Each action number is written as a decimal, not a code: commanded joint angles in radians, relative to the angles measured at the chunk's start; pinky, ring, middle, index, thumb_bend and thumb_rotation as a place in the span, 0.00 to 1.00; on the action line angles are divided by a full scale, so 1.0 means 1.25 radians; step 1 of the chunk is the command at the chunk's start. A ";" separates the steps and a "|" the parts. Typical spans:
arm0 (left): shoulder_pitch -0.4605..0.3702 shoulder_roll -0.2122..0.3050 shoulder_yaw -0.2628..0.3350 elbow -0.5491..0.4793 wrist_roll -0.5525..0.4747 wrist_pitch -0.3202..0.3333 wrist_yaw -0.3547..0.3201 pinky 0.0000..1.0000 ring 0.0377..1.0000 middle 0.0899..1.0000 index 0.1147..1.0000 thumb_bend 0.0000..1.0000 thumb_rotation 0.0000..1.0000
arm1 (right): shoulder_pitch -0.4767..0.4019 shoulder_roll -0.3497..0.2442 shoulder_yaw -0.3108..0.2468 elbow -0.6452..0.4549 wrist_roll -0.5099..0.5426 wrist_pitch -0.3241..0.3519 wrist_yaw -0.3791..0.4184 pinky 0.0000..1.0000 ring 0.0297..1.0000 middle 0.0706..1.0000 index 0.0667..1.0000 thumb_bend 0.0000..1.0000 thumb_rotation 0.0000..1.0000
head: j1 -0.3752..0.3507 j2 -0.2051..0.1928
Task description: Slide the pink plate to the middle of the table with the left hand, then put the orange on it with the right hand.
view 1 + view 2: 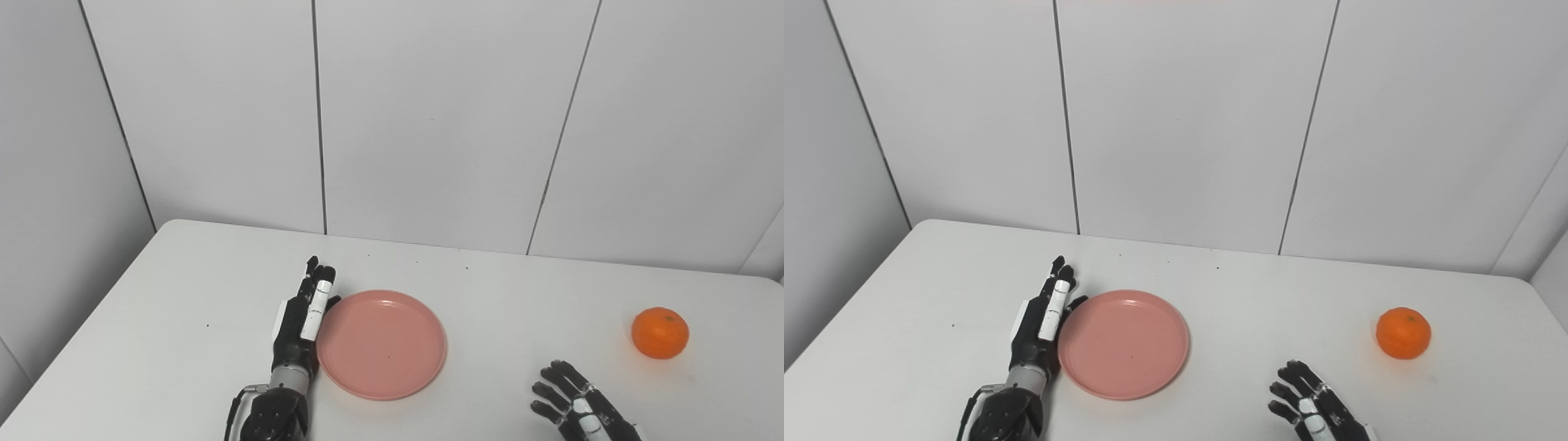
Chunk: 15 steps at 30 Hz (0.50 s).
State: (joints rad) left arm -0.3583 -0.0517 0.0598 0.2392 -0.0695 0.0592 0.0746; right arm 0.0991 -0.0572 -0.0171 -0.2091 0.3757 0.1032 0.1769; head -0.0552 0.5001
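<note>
A round pink plate lies flat on the white table, a little left of its middle. My left hand stands on edge against the plate's left rim, fingers straight and together, holding nothing. The orange sits on the table at the right, well apart from the plate. Near the front edge my right hand rests with fingers spread, below and left of the orange and not touching it.
White wall panels rise right behind the table's far edge. The table's left edge runs diagonally toward the front. A few small dark specks dot the tabletop behind the plate.
</note>
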 commanded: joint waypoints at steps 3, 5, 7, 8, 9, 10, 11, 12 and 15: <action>-0.032 -0.018 -0.005 -0.001 -0.018 -0.018 -0.013 0.88 0.98 0.99 1.00 0.75 0.86 | 0.003 0.005 0.009 -0.007 -0.011 -0.001 0.002 0.77 0.80 0.81 0.79 0.84 0.56 | -0.015 0.000; -0.034 -0.023 -0.005 -0.001 -0.019 -0.019 -0.011 0.88 0.98 0.98 1.00 0.75 0.86 | 0.003 0.007 0.012 -0.010 -0.017 0.003 -0.002 0.77 0.80 0.81 0.79 0.85 0.57 | -0.022 0.002; -0.037 -0.029 -0.002 0.003 -0.023 -0.026 -0.010 0.88 0.98 0.98 1.00 0.74 0.86 | 0.004 0.009 0.013 -0.012 -0.021 0.006 -0.004 0.77 0.80 0.81 0.78 0.85 0.57 | -0.027 0.003; -0.040 -0.033 0.000 0.009 -0.027 -0.035 -0.011 0.88 0.98 0.99 1.00 0.74 0.85 | 0.004 0.010 0.014 -0.014 -0.024 0.008 -0.006 0.77 0.80 0.81 0.78 0.85 0.56 | -0.034 0.002; -0.042 -0.035 0.002 0.017 -0.030 -0.046 -0.012 0.88 0.99 1.00 1.00 0.75 0.85 | 0.004 0.011 0.014 -0.015 -0.026 0.010 -0.007 0.77 0.80 0.81 0.78 0.86 0.56 | -0.038 0.003; -0.046 -0.037 0.002 0.027 -0.032 -0.057 -0.014 0.87 0.99 1.00 1.00 0.75 0.85 | 0.004 0.012 0.015 -0.015 -0.028 0.010 -0.008 0.77 0.80 0.81 0.78 0.86 0.56 | -0.042 0.003; -0.048 -0.039 0.002 0.035 -0.034 -0.066 -0.015 0.87 0.99 1.00 1.00 0.75 0.86 | 0.004 0.012 0.017 -0.015 -0.029 0.009 -0.006 0.77 0.80 0.81 0.79 0.86 0.57 | -0.050 0.003; -0.050 -0.040 0.002 0.042 -0.037 -0.073 -0.017 0.86 0.98 1.00 1.00 0.75 0.86 | 0.004 0.011 0.018 -0.014 -0.030 0.007 -0.004 0.77 0.80 0.82 0.79 0.86 0.57 | -0.050 0.003; -0.054 -0.045 0.003 0.059 -0.050 -0.090 -0.026 0.86 0.98 1.00 1.00 0.74 0.86 | 0.003 0.011 0.019 -0.011 -0.033 0.006 -0.003 0.77 0.81 0.82 0.80 0.85 0.57 | -0.057 -0.001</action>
State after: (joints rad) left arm -0.3912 -0.0920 0.0663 0.3109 -0.1200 -0.0197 0.0584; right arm 0.0996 -0.0448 0.0050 -0.2140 0.3353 0.1033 0.1724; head -0.1273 0.4971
